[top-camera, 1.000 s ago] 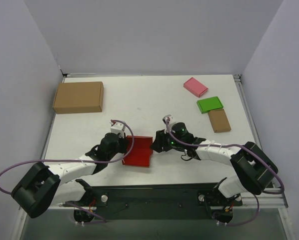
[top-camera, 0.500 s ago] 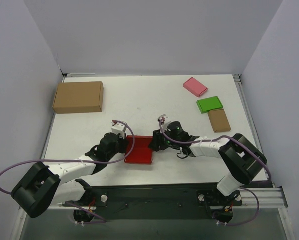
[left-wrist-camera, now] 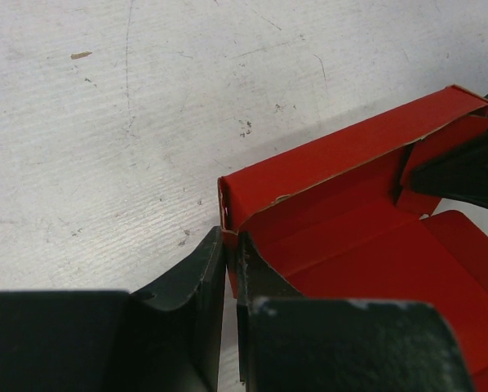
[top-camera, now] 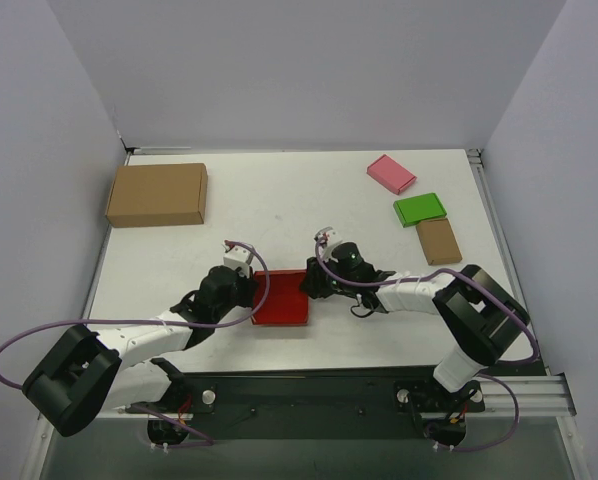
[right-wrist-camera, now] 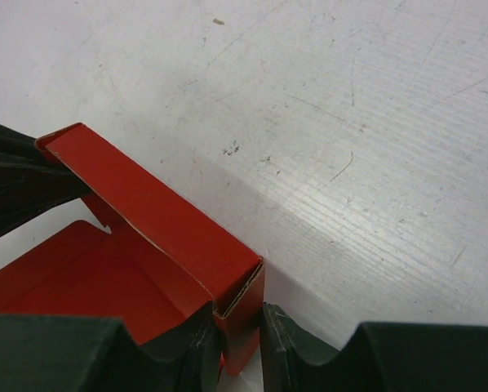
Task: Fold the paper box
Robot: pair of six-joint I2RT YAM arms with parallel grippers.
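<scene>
Since the earlier frame, the right gripper (top-camera: 309, 285) has shifted left and narrowed. The paper box (top-camera: 281, 300) now lies squarer at mid-table (top-camera: 279, 200), between both arms.

Left wrist view: the left gripper (left-wrist-camera: 230, 245) is nearly closed, pinching the box's side wall.

Right wrist view: the right fingers (right-wrist-camera: 197, 351) are closing on the opposite corner wall.

Handling: the thin card is probably light and easily creased. Grip the wall edges near the corners.

White scuffed table (top-camera: 279, 200); pale grey walls (top-camera: 309, 70)
</scene>
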